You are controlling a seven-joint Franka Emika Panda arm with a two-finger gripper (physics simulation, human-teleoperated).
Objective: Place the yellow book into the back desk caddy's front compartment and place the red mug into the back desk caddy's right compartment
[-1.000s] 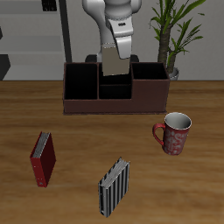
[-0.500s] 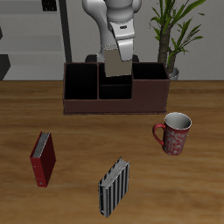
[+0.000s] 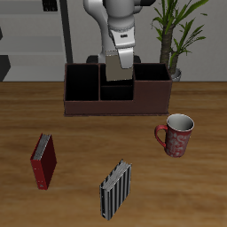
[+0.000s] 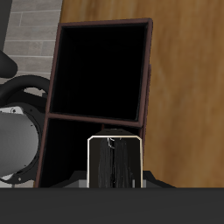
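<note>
The end effector (image 3: 120,55) sits slightly lower than a second ago, and the yellow book (image 3: 119,67) it is clamped on has come down with it, its lower edge now around the caddy (image 3: 115,105) rim, above the divided centre. The red mug (image 3: 177,135), dark red book (image 3: 43,160) and striped book (image 3: 115,189) lie where they were on the worktop (image 3: 80,133).

In the exterior view a white finger shows over the right part of the book, so the grip can be seen directly. In the wrist view the book (image 4: 114,162) shows edge-on, pale-framed with a dark middle, and its cover cannot be seen; the caddy's black sections (image 4: 96,70) show no detail inside.
</note>
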